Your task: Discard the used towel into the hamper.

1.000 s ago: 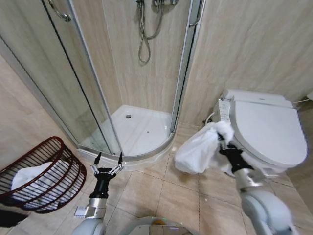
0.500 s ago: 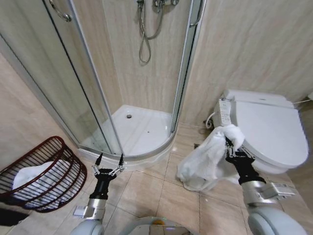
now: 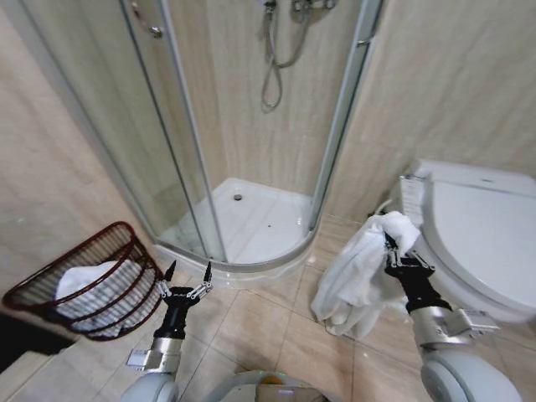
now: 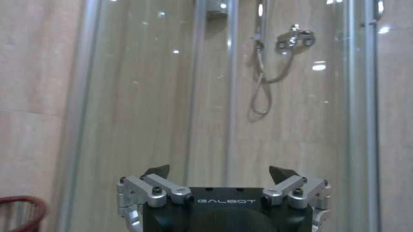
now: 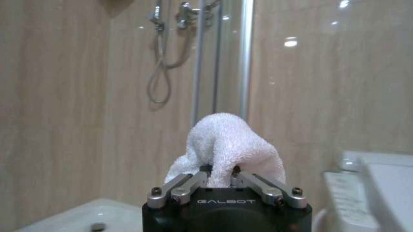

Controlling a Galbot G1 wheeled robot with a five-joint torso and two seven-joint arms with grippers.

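The towel point(image 3: 356, 276) pinched in the right gripper point(image 3: 400, 255) is plain white, no print on it; that gripper is black with silver links. Left of the shower tray point(image 3: 251, 226), the hamper point(image 3: 92, 280) is dark reddish-brown wire, with white cloth point(image 3: 88, 280) showing behind its bars. The left gripper point(image 3: 186, 280) is black with silver links too. The tray is white, like the toilet point(image 3: 477, 239) on its other side. Walls and floor tiles are beige with faint streaks
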